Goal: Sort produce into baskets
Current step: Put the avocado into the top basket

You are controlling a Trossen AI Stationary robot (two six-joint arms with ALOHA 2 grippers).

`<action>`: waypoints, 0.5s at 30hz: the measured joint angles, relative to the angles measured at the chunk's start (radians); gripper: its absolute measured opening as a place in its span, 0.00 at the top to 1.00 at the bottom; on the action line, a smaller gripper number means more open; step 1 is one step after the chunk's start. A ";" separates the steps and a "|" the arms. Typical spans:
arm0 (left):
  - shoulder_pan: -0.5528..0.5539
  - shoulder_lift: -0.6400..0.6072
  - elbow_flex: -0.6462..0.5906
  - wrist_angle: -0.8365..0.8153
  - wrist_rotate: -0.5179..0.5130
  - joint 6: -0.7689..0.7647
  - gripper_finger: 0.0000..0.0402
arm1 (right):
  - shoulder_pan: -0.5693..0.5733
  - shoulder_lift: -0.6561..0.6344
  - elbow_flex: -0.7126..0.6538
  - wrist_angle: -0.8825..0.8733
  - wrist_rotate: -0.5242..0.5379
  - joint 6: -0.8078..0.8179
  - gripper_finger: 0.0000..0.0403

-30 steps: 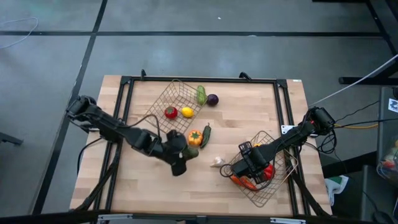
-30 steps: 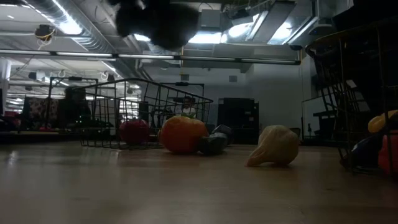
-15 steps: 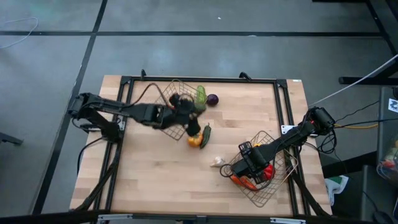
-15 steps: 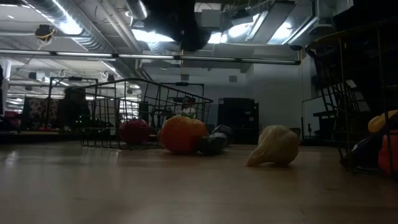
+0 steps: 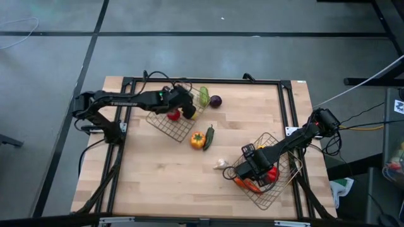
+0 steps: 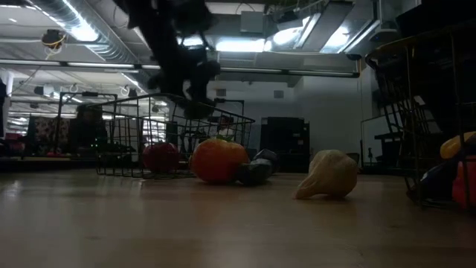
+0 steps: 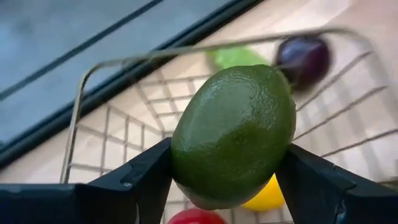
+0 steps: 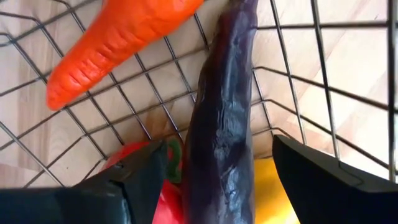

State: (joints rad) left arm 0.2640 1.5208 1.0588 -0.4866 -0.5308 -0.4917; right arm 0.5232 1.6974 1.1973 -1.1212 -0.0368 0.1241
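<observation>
Low view, wooden table, dim ceiling-lit room, left gripper clasping avocado, right gripper released.

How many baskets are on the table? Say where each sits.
2. One basket on the left arm's side, under the left gripper; the other basket on the right arm's side, around the right gripper.

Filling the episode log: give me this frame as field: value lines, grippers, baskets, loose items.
left gripper: shut on green avocado, over far basket
right gripper: open, inside near basket, above aubergine
far basket holds: tomato, lemon
near basket holds: carrot, aubergine, red and yellow pieces
loose on table: orange pepper, cucumber, garlic, purple onion
</observation>
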 joint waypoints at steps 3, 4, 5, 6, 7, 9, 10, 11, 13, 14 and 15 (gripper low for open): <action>0.025 0.000 -0.050 0.004 0.016 -0.031 0.37 | 0.000 0.000 0.000 0.005 0.000 0.000 0.29; 0.029 0.000 -0.066 0.004 0.023 -0.034 0.37 | 0.000 0.000 0.000 0.006 0.000 -0.001 0.29; 0.034 0.000 -0.083 0.011 0.030 -0.035 0.37 | 0.000 0.000 0.000 0.005 0.000 -0.002 0.29; 0.035 0.000 -0.099 0.020 0.033 -0.035 0.37 | 0.000 0.000 0.000 0.005 0.000 -0.002 0.29; 0.037 0.000 -0.114 0.024 0.033 -0.035 0.37 | 0.000 0.000 0.000 0.005 0.000 -0.002 0.29; 0.039 0.000 -0.136 0.031 0.034 -0.036 0.37 | 0.000 0.000 0.000 0.005 0.000 -0.002 0.29; 0.039 0.000 -0.147 0.046 0.034 -0.034 0.37 | 0.000 0.000 0.000 0.005 0.000 -0.002 0.29; 0.039 0.000 -0.159 0.067 0.034 -0.029 0.37 | 0.000 0.000 0.000 0.006 0.000 -0.002 0.29; 0.038 0.000 -0.184 0.110 0.034 -0.022 0.37 | 0.000 0.000 0.000 0.006 0.000 -0.003 0.29; 0.038 0.000 -0.191 0.127 0.035 -0.022 0.37 | 0.000 0.000 0.000 0.005 0.000 -0.003 0.29; 0.038 0.000 -0.197 0.148 0.034 -0.021 0.37 | 0.000 0.000 0.000 0.006 0.000 -0.003 0.29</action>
State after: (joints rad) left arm 0.3023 1.5208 0.8614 -0.3387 -0.4965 -0.5128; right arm 0.5232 1.6974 1.1976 -1.1156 -0.0366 0.1215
